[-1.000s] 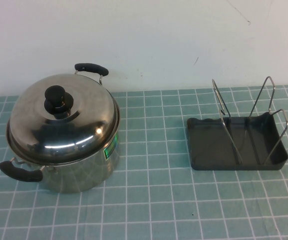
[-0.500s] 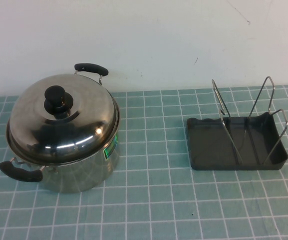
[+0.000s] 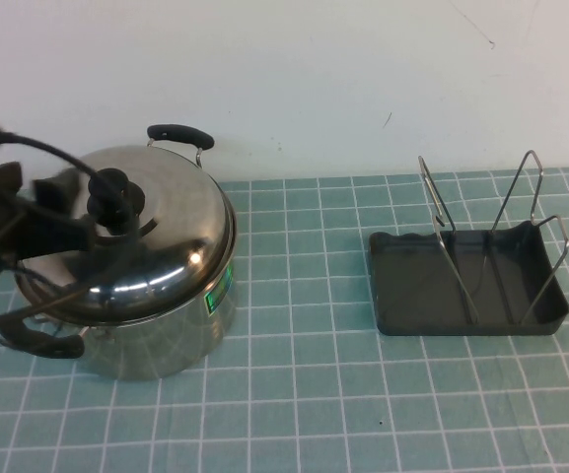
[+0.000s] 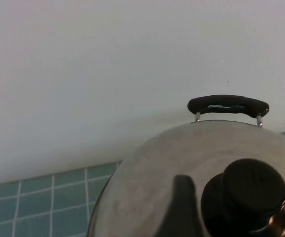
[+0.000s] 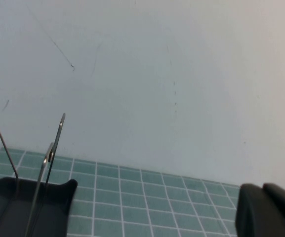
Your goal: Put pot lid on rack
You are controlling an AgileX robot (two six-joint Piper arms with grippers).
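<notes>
The shiny domed pot lid [image 3: 171, 222] with its black knob [image 3: 113, 193] sits on the steel pot [image 3: 161, 340] at the left. My left gripper [image 3: 75, 209] is open and reaches in from the left, just beside the knob and over the lid. In the left wrist view one finger [image 4: 182, 210] stands a little apart from the knob [image 4: 248, 190] on the lid [image 4: 182, 153]. The dark grey rack [image 3: 402, 296] with silver wire loops stands at the right, with nothing in it. My right gripper is out of the high view; a dark part of it [image 5: 268, 212] shows only in the right wrist view, away from the rack.
The pot has two black handles, one at the back [image 3: 179, 133] and one at the front left [image 3: 42, 342]. A white wall runs close behind the pot and rack. Green tiled tabletop [image 3: 304, 394] lies between and in front of them.
My left arm and gripper have come into the high view from the left and now reach the lid's knob. The lid, pot and rack have not moved.
</notes>
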